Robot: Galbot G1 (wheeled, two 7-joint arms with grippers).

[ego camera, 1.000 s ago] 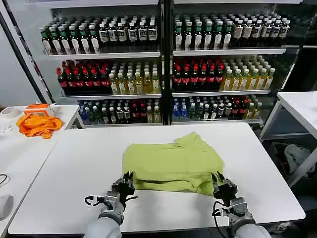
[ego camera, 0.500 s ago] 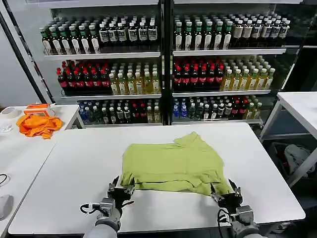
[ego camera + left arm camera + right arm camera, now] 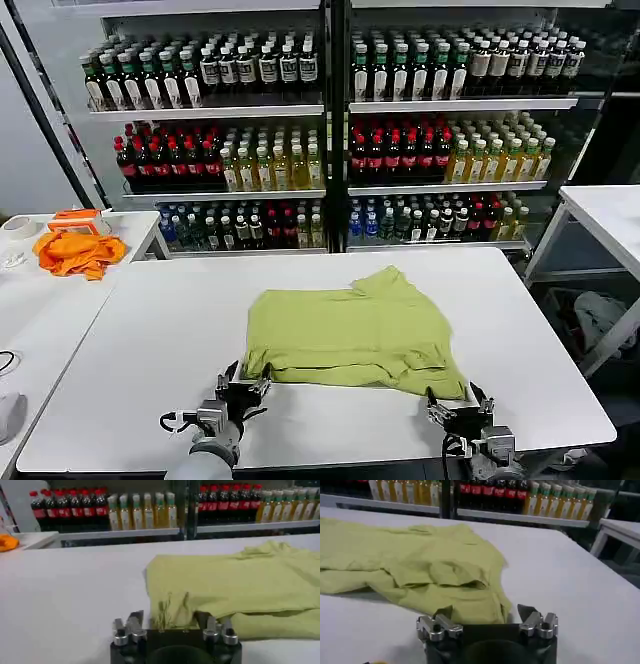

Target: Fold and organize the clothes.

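The clothes are one lime yellow-green T-shirt (image 3: 350, 332) lying folded in a rough rectangle on the middle of the white table (image 3: 150, 330). A sleeve pokes out at its far side. My left gripper (image 3: 243, 386) stands open at the shirt's near left corner, low over the table. My right gripper (image 3: 458, 404) is open just in front of the near right corner. In the left wrist view the shirt (image 3: 235, 582) has its edge between the spread fingers of the gripper (image 3: 169, 622). In the right wrist view a shirt (image 3: 415, 562) corner lies between the open gripper (image 3: 484, 614) fingers, ungripped.
Shelves of bottles (image 3: 330, 150) stand behind the table. An orange cloth (image 3: 78, 252) lies on a side table at the left. Another white table (image 3: 610, 215) stands at the right. Bare tabletop runs along both sides of the shirt and in front of it.
Both grippers have drawn back toward the table's near edge. The shirt's near edge came with them a little and now lies flatter, the near right corner stretched out.
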